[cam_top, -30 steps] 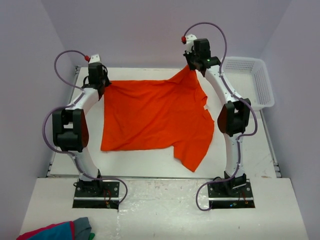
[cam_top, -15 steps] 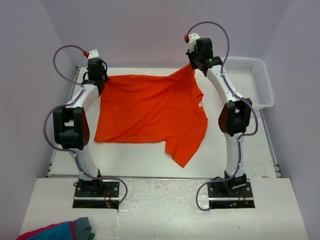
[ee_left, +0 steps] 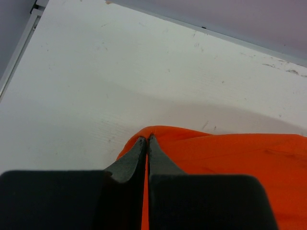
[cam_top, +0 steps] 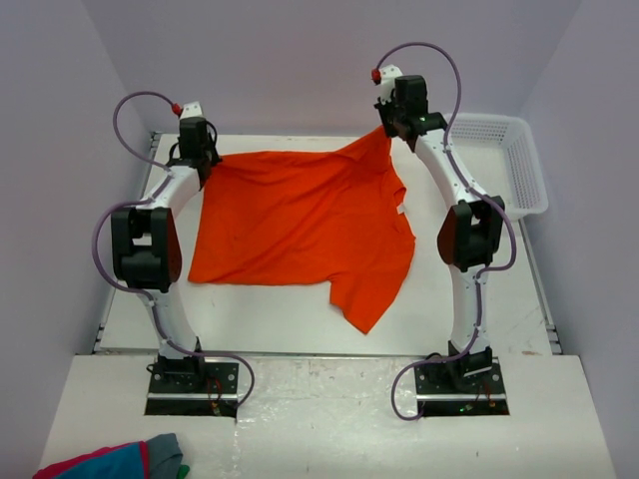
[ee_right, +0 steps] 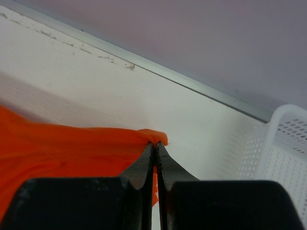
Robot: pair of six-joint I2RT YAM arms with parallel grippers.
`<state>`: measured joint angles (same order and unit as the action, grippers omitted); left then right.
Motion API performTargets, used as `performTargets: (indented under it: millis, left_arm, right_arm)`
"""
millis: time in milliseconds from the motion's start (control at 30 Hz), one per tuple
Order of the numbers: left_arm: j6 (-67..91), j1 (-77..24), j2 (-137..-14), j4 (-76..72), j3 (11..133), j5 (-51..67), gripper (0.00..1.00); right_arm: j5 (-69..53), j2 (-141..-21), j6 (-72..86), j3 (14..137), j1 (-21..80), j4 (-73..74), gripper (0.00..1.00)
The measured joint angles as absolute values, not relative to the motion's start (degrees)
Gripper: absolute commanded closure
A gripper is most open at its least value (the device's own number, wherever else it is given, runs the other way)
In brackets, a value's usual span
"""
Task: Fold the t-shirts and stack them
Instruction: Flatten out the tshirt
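One bright orange t-shirt lies spread over the white table, its far edge lifted at both corners. My left gripper is shut on the far left corner; in the left wrist view the cloth is pinched at the tips of the left gripper. My right gripper is shut on the far right corner, held higher, so the cloth rises to a peak there. In the right wrist view the orange cloth bunches at the tips of the right gripper. A sleeve trails toward the near edge.
A white plastic basket stands at the far right of the table, and its wall shows in the right wrist view. A red, blue and grey cloth bundle lies on the near shelf at lower left. Walls close in behind and beside the table.
Both grippers have moved only slightly; the shirt shifted a little left, its near hem and sleeve sliding slightly away from the front. Over the last half second it barely moved.
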<state>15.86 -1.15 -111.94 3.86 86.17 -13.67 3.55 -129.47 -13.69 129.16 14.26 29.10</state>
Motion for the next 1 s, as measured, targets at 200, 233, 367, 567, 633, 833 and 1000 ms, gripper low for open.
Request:
performTargets:
  millis: [200,233,367,567,633,833,1000]
  left_arm:
    - [15.9,-1.1,-111.9,3.9,86.1,-13.2,1.0]
    - [15.9,-1.1,-111.9,3.9,86.1,-13.1,1.0]
    - [15.9,-1.1,-111.9,3.9,86.1,-12.4,1.0]
    - [15.9,-1.1,-111.9,4.0,86.1,-12.1,1.0]
    - [16.3,-1.1,-112.1,4.5,86.3,-12.1,1.0]
    - [17.5,-1.1,-113.6,5.9,87.1,-11.9,1.0]
    - [20.4,-1.1,-113.7,10.2,87.1,-11.2,1.0]
  right_arm:
    - [3.6,-129.5,-13.6,129.2,14.1,29.1,1.0]
    - [3.6,-129.5,-13.6,129.2,14.0,29.1,1.0]
    - [3.6,-129.5,-13.5,129.2,13.7,29.1,1.0]
    - [3.6,-129.5,-13.5,129.2,13.4,29.3,1.0]
    - [3.6,-129.5,-13.5,129.2,13.4,29.3,1.0]
    - [3.5,-129.5,-13.2,127.9,13.4,29.0,1.0]
    - [3.6,-129.3,-13.1,126.2,13.4,29.2,1.0]
